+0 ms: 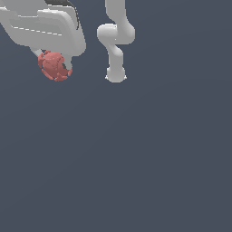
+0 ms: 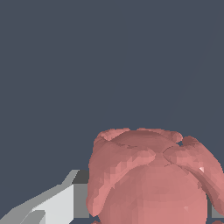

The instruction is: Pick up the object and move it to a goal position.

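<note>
The object (image 1: 54, 65) is a small lumpy red-pink thing with a bumpy berry-like surface. It sits at the upper left of the exterior view, held between the fingers under the white hand. My gripper (image 1: 55, 68) is shut on it and holds it up near the camera. In the wrist view the object (image 2: 151, 179) fills the lower right, with one white finger (image 2: 57, 203) beside it. The other finger is mostly hidden behind the object.
The arm's white links and base (image 1: 115, 74) stand at the top middle of the exterior view. The dark grey-blue floor (image 1: 136, 158) fills the rest of the view.
</note>
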You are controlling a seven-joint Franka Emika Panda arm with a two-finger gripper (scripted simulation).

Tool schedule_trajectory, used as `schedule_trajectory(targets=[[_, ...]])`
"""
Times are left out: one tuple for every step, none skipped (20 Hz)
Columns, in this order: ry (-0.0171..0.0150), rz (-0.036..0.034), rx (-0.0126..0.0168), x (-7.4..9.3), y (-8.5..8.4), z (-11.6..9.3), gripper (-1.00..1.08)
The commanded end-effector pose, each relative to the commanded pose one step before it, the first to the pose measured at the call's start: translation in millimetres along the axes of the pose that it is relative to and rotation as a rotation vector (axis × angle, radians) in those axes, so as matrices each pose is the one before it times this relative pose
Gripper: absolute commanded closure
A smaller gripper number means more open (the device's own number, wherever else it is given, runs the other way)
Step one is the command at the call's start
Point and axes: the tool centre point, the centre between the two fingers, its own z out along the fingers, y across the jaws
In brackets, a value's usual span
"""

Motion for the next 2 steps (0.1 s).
schedule_trajectory(targets=[[-0.00064, -0.00056, -0.00011, 0.68, 0.61, -2.05, 1.08], [0.0, 0.0, 0.0, 0.07, 0.02, -0.08, 1.08]])
